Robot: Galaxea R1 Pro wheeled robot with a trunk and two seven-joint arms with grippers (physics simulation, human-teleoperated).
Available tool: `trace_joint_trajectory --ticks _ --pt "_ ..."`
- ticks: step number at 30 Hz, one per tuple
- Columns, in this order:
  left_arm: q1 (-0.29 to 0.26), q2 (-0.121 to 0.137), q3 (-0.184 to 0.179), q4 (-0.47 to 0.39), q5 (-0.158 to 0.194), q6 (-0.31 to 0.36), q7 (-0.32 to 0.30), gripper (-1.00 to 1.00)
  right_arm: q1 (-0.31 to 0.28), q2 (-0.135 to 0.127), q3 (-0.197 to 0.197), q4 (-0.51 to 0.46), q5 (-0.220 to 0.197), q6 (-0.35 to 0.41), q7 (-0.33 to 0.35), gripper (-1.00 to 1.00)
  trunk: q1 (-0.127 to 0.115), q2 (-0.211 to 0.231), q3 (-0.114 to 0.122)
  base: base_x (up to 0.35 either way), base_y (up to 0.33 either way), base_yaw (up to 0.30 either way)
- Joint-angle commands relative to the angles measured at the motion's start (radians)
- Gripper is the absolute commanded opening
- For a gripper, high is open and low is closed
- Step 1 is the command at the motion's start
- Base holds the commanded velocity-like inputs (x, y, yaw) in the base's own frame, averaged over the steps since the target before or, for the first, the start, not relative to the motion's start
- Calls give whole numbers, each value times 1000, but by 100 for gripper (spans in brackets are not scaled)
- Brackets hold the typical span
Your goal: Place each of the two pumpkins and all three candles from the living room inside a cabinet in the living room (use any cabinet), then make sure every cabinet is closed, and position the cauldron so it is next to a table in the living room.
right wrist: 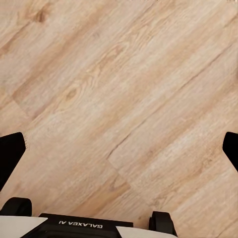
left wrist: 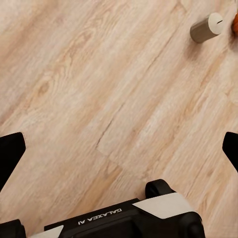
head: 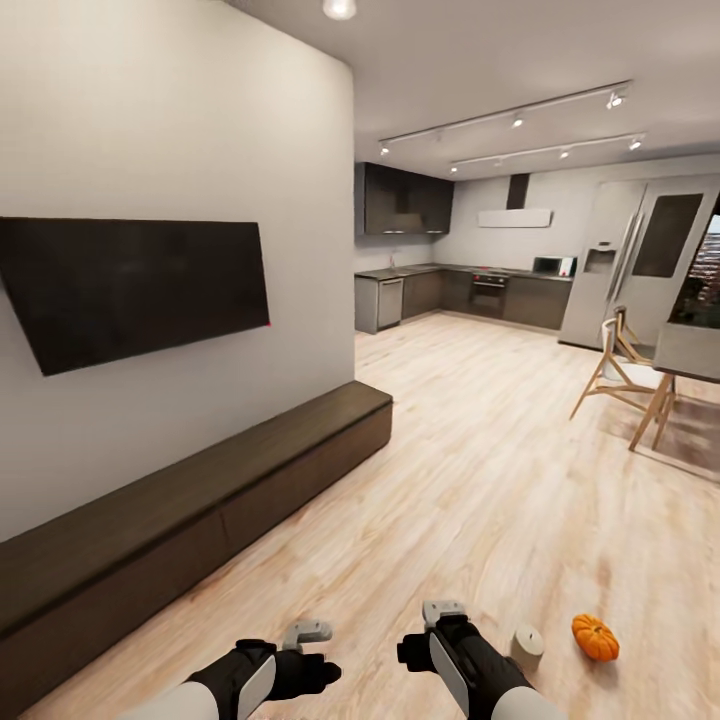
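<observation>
One orange ribbed pumpkin (head: 595,637) lies on the wooden floor at the lower right. A stubby beige candle (head: 527,645) stands just left of it, close beside my right forearm. In the left wrist view that candle (left wrist: 207,27) sits far from the fingers, with a sliver of the pumpkin (left wrist: 236,22) at the frame's edge. My left gripper (head: 307,632) (left wrist: 119,148) and right gripper (head: 443,612) (right wrist: 119,148) both hang open over bare floor, holding nothing. The long dark cabinet (head: 200,500) runs along the left wall, both fronts flush.
A black TV (head: 135,285) hangs on the wall above the cabinet. At the right stand a grey-topped table (head: 690,350) on wooden legs and a wooden chair (head: 615,375). A kitchen with a fridge (head: 640,255) lies beyond, across open floor.
</observation>
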Motion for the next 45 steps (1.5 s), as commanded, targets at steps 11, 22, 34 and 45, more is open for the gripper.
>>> trace_joint_trajectory --ticks 11,22,34,45 --pt "-1 0 -10 -1 10 6 0 100 0 0 3 -2 -2 6 -5 100 0 -1 -1 0 -35 290" --pt "-1 0 -10 -1 10 6 0 100 0 0 4 -3 -1 6 -5 100 0 -1 -1 31 -233 282" --pt "-1 0 -10 -1 10 6 0 100 0 0 5 -3 -2 6 -5 100 0 -1 0 151 -78 119" --pt "-1 0 -10 -1 10 6 0 100 0 0 5 -3 -2 6 -5 100 0 -1 4 194 -102 266"
